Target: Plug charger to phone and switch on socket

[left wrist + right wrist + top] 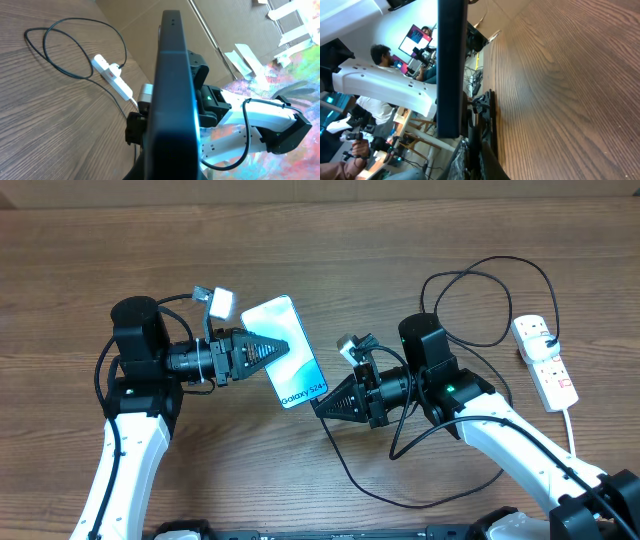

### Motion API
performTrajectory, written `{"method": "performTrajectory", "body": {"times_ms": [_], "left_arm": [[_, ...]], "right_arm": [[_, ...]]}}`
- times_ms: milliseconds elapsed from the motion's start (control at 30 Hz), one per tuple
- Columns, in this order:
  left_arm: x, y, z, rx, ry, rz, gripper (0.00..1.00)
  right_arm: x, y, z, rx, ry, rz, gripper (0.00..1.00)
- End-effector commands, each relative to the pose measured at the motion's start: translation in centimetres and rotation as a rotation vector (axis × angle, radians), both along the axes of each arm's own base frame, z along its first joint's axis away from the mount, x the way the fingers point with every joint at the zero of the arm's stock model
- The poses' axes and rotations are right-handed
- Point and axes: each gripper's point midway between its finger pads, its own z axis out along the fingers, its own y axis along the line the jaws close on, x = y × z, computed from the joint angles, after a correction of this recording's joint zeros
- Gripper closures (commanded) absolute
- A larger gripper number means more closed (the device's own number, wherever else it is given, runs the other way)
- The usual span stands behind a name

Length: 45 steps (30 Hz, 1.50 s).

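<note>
Slim glossy phone (296,376) pinched by left jaws; thin black charger (497,259) pinched by right jaws.

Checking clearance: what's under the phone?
Only wood table shows beside the phone; the spot directly beneath is covered by the phone itself and the left end effector.

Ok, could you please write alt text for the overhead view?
The left gripper holds the phone by its side; the right gripper is shut at its lower end. On the wooden table, the black charger loops to the white socket at right.
</note>
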Motion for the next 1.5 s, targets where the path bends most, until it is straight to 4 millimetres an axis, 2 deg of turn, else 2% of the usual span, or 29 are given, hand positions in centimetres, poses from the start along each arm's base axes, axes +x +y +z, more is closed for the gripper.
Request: {"method": "performTrajectory", "body": {"times_ms": [0,900,1467], "left_arm": [[0.22,-0.07,0.29,0.004,-0.010,0.005,0.96],[0.98,0.09,-0.10,0.016,0.039,0.055,0.96],[0.80,-0.56,-0.19,0.021,0.038,0.043,0.96]], "right_arm": [[-0.64,0.03,0.15,0.013,0.025,0.028,0.96],[-0.56,0.10,0.36,0.023,0.008,0.031,0.96],[-0.39,0.13,0.33,0.015,0.023,0.020,0.96]]}}
